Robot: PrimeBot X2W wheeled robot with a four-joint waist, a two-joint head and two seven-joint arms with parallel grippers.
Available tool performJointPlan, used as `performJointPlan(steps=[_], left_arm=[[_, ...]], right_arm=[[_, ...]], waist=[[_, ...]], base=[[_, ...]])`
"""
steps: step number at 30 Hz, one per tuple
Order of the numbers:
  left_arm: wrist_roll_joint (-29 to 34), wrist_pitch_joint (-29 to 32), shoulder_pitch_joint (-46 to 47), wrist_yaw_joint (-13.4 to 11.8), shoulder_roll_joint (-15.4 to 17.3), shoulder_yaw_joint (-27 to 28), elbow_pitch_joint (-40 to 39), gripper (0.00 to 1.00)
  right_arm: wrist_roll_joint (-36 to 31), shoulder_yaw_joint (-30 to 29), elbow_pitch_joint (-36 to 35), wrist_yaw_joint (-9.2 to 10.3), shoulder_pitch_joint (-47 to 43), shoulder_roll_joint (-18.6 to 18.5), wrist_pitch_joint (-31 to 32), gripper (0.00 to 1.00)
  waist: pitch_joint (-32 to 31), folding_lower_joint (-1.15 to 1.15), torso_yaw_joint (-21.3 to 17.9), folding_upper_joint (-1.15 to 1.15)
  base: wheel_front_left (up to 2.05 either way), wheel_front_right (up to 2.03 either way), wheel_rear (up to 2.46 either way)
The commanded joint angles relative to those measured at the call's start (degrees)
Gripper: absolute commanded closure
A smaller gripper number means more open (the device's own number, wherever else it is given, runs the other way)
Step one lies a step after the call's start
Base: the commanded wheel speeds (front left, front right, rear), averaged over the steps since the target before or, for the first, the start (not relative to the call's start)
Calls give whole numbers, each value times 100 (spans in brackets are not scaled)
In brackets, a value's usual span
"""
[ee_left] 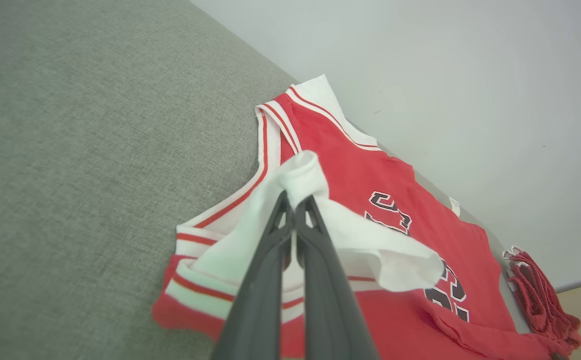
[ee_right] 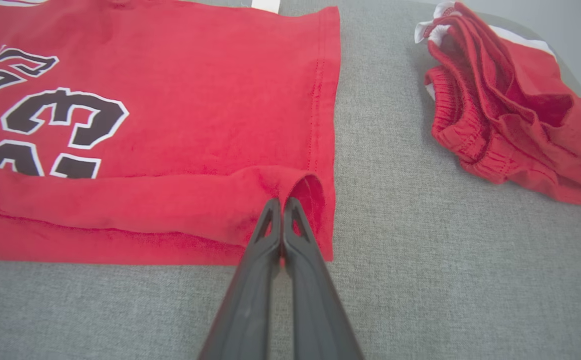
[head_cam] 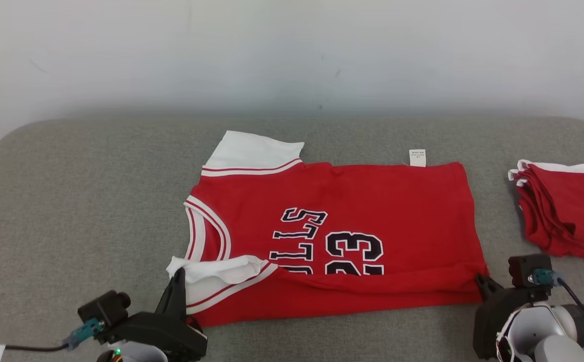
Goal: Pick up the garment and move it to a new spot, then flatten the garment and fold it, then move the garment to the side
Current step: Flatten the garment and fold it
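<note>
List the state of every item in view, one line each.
jersey: spread out, near edge folded partway over itself.
left gripper: shut on the jersey's white shoulder fabric.
right gripper: shut on the jersey's hem corner.
red shorts: folded, lying apart to the right.

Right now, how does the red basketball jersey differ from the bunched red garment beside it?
The red basketball jersey lies spread out; the bunched red garment sits heaped in folds. The jersey carries dark lettering and a 23; the bunched garment shows no print. The left claw and right claw pinch the jersey; the bunched garment lies untouched. Both are red with white trim.
</note>
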State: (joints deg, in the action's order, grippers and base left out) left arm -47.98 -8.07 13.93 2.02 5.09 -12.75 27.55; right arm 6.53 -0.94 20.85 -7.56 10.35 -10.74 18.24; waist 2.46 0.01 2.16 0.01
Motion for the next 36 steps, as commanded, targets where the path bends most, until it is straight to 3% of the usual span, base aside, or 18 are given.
performJointPlan(steps=[1, 14, 15, 16, 17, 18, 28, 36], left_arm=[[77, -45, 127, 27, 8, -19, 88, 100], [175, -398, 788, 244, -5, -95, 994, 100], [175, -422, 805, 234, -7, -79, 1039, 100], [172, -467, 824, 199, -14, -46, 1069, 100], [192, -508, 839, 174, -23, -34, 1096, 39], [199, -543, 845, 155, -36, -11, 1124, 0], [511, -700, 597, 70, 16, 42, 1295, 0], [1042, -713, 257, -41, 180, -298, 1376, 0]], right_arm=[[-14, 35, 64, 16, 104, -14, -25, 100], [27, -8, 747, 17, 709, 71, -391, 100], [17, -35, 766, 16, 747, 96, -450, 71], [9, -74, 786, 16, 782, 122, -509, 0], [-6, -106, 813, 16, 804, 145, -553, 0], [-20, -122, 841, 16, 811, 161, -592, 0], [-130, -307, 790, 16, 929, 288, -1229, 0], [-143, -480, 884, 16, 596, 177, -496, 0]], waist=[[89, -1, -59, -1], [210, -1, -54, -1], [211, -1, -52, -1], [212, -1, -47, -1], [212, -1, -38, -1], [211, -1, -26, -1], [104, -1, -8, -1], [-14, -1, 22, -1]], base=[[0, 0, 0], [0, 0, 0], [0, 0, 0], [0, 0, 0], [0, 0, 0], [0, 0, 0], [0, 0, 0], [0, 0, 0]])
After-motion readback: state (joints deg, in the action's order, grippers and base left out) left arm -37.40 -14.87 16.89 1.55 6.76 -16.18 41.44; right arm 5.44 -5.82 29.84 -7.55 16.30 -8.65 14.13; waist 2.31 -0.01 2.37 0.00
